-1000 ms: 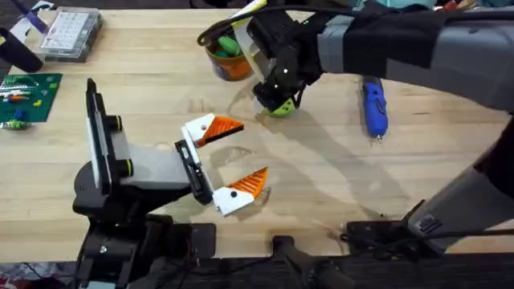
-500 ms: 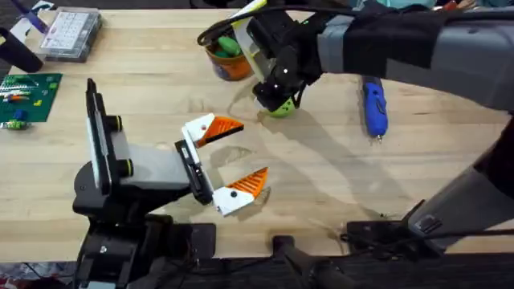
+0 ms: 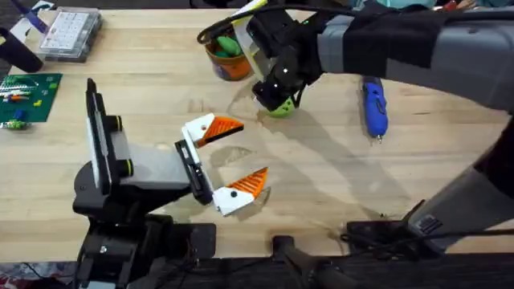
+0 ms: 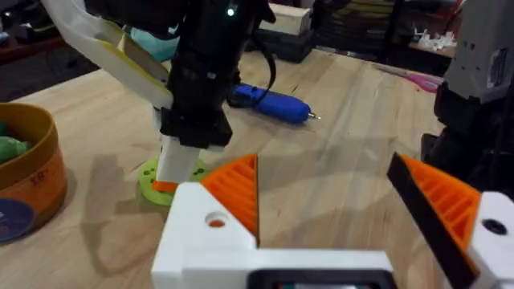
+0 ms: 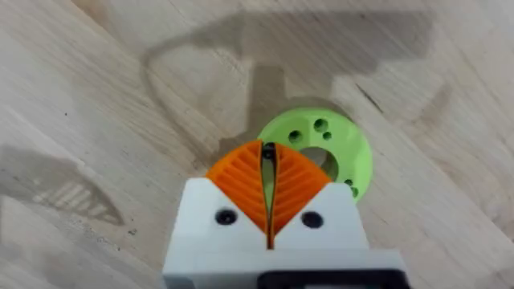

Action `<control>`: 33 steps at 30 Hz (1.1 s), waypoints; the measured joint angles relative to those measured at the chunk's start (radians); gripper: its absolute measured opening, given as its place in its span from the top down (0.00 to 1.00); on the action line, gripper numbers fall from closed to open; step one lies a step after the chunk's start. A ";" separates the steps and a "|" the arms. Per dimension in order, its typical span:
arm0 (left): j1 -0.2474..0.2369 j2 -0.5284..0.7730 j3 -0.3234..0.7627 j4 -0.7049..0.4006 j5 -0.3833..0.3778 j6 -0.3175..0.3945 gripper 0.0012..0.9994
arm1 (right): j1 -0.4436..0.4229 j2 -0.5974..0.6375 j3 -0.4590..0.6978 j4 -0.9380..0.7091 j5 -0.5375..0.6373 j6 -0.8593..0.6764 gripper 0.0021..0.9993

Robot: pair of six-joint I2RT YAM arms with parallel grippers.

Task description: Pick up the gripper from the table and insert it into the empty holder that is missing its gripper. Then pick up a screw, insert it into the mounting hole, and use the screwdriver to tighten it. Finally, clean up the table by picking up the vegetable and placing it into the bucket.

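I record the wooden worktop [image 3: 321, 177] as the largest item, carrying everything else. The right arm [image 3: 401, 40] reaches across its far side from the right, blocking part of the far edge in the overhead view. The left arm [image 3: 128, 172] sits low at the near left.

The left end effector [image 3: 233, 158] hovers over the middle of the worktop with its white, orange-padded fingers [image 4: 237, 189] spread well apart and holding nothing. The right end effector [image 3: 277, 95] points down at a green disc with holes [image 5: 317, 152]; its orange pads [image 5: 241, 181] are closed on a small dark screw, their tips at the disc's rim. They do not pinch the disc's edge.

The orange bucket [image 3: 229, 58] stands just beside the right end effector, toward the left, with green pieces inside [image 3: 227, 45]. The blue screwdriver [image 3: 374, 106] lies flat on the worktop to the right of that end effector, apart from it, bit toward the near edge.

At the far left lie a clear compartmented box [image 3: 71, 32] and a green circuit board [image 3: 28, 95], well apart from both end effectors.
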 joint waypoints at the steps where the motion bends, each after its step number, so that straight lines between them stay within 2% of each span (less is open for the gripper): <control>1: 0.000 0.000 0.000 0.000 0.000 0.000 0.01 | 0.000 0.000 0.000 0.000 0.000 0.000 0.99; 8: 0.000 0.000 0.000 0.000 0.000 0.000 0.01 | 0.000 0.000 0.000 -0.006 0.000 0.000 0.99; 14: 0.000 0.000 0.000 0.000 0.000 0.000 0.01 | -0.003 -0.003 0.048 -0.107 -0.005 0.000 0.99; 18: 0.000 0.000 0.000 0.000 0.000 0.000 0.01 | -0.014 -0.033 0.141 -0.196 -0.006 0.000 0.99; 24: 0.000 0.000 0.000 0.000 0.000 0.000 0.01 | -0.029 -0.093 0.343 -0.335 -0.007 -0.004 0.99; 33: 0.000 0.000 0.000 0.000 0.000 0.000 0.01 | -0.028 -0.097 0.565 -0.511 -0.008 -0.004 0.99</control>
